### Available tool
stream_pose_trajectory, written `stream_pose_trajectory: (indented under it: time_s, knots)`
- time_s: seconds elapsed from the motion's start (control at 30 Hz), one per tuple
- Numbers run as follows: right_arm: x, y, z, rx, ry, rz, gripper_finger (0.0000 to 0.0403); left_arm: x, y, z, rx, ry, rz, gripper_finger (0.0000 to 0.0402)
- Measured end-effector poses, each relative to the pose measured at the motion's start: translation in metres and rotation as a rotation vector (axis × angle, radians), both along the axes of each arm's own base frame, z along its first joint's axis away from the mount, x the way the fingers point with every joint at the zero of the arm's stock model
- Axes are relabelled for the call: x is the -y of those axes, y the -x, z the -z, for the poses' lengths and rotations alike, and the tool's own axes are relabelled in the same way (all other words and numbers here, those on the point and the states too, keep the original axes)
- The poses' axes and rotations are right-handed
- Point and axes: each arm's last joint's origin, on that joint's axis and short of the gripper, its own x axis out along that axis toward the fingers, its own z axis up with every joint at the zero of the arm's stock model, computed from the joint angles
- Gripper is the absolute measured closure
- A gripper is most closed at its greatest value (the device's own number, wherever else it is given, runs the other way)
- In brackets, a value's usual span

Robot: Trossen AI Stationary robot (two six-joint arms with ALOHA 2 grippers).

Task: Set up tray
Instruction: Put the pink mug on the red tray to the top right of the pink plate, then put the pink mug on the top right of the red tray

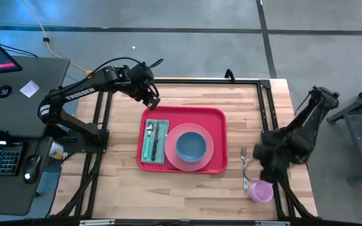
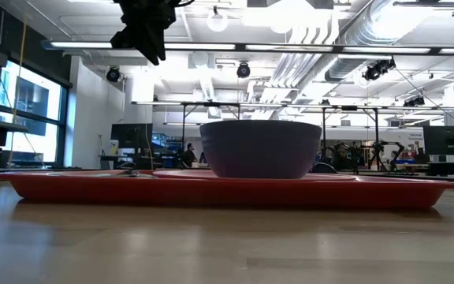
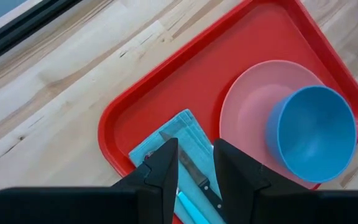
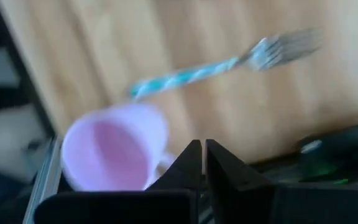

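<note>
Standing at lower right, right gripper pressed together, empty | left gripper half spread over tray | next: fork, cup

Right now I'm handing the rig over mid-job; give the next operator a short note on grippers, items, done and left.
Left gripper: part open, empty, above the tray's far left corner.
Right gripper: shut, empty, near the pink cup at the table's right edge.
Done: napkin with spoon and knife, plate and blue bowl on the tray.
Left: fork and cup lie off the tray.
</note>
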Motion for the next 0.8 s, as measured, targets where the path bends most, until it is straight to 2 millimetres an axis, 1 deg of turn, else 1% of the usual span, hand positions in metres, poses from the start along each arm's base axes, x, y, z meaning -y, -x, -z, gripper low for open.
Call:
stream_pose_trajectory:
  time_s: [0.1, 0.2, 0.27, 0.43, 0.53, 0.6, 0.67, 0.73, 0.8]
  knots:
    - [0.024, -0.009, -0.020, 0.064, 0.069, 0.059, 0.0401, -0.001, -0.002, -0.001, 0.026, -0.012, -0.002, 0.0266]
    - [0.048, -0.025, -0.030, 0.092, 0.108, 0.089, 0.0402, -0.002, -0.005, -0.004, 0.068, -0.027, -0.007, 0.0266]
    - [0.065, -0.037, -0.033, 0.111, 0.125, 0.119, 0.0402, -0.003, -0.007, -0.005, 0.090, -0.034, -0.009, 0.0266]
    - [0.113, -0.068, -0.034, 0.192, 0.152, 0.244, 0.0403, -0.004, -0.009, -0.006, 0.116, -0.032, -0.012, 0.0266]
    - [0.136, -0.079, -0.032, 0.190, 0.083, 0.275, 0.0403, -0.003, -0.009, -0.006, 0.120, -0.018, -0.002, 0.0266]
    - [0.144, -0.080, -0.031, 0.166, -0.013, 0.254, 0.0402, -0.003, -0.009, -0.006, 0.121, -0.006, 0.013, 0.0266]
    - [0.143, -0.079, -0.031, 0.144, -0.119, 0.196, 0.0400, -0.002, -0.009, -0.006, 0.117, -0.005, 0.030, 0.0266]
    - [0.134, -0.075, -0.030, 0.101, -0.186, 0.140, 0.0393, -0.002, -0.009, -0.005, 0.111, -0.004, 0.039, 0.0266]
    - [0.121, -0.072, -0.030, 0.070, -0.216, 0.069, 0.0379, -0.002, -0.008, -0.005, 0.102, -0.002, 0.041, 0.0266]
